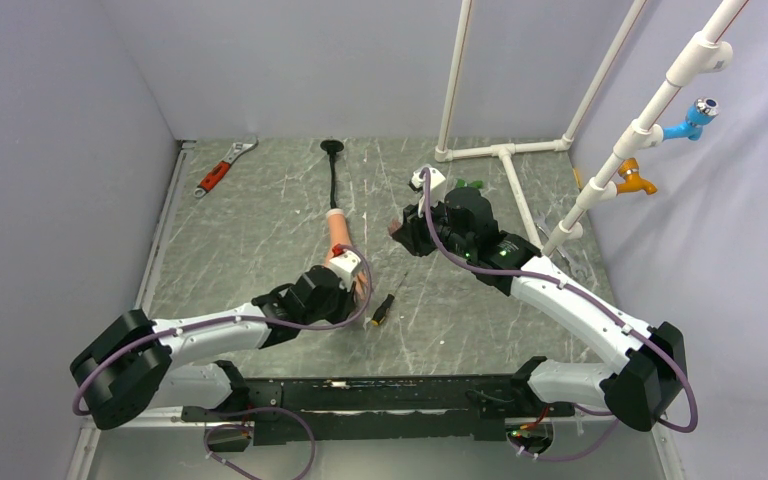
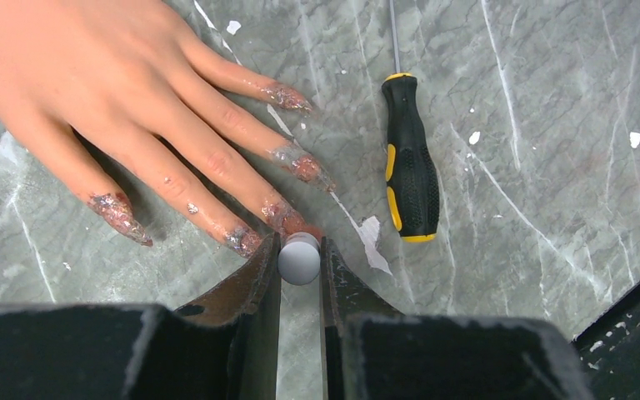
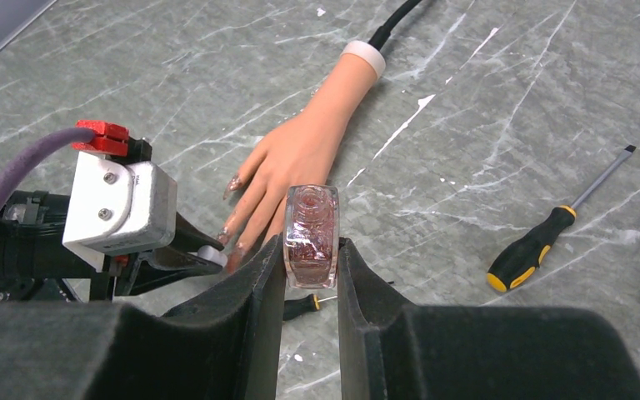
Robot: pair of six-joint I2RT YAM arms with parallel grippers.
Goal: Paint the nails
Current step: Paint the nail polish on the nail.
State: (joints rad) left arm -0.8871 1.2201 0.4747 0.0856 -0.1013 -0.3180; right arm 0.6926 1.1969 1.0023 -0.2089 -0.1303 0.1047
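Far left, at the back of the table (image 1: 260,230): a wrench (image 1: 222,170) with a red handle, lying flat, well apart from everything else.

Left gripper (image 2: 299,247): low over the table, jaws pinching a small grey knob (image 2: 299,260) between the fingertips. What lies below the knob is hidden.

Rubber hand (image 2: 92,75): lies palm down on the table, its black stalk (image 1: 333,175) running toward the back wall and its fingers spread toward the left gripper. The nails (image 2: 307,167) are at the fingertips, each smeared with a glittery pink-silver coat. The two nails nearest the gripper sit just beside its left fingertip; contact cannot be confirmed.

Screwdriver (image 2: 409,162): black and yellow handle, lying flat just right of the fingers, not touching them.

Right gripper (image 3: 311,250): held above the table, right of the rubber hand, jaws pressed against both sides of a small clear bottle (image 3: 311,225) with pinkish-red contents. The bottle stands upright in the grip.

Far right: a white pipe frame (image 1: 505,150) carrying a blue tap (image 1: 695,120) and an orange tap (image 1: 632,180).
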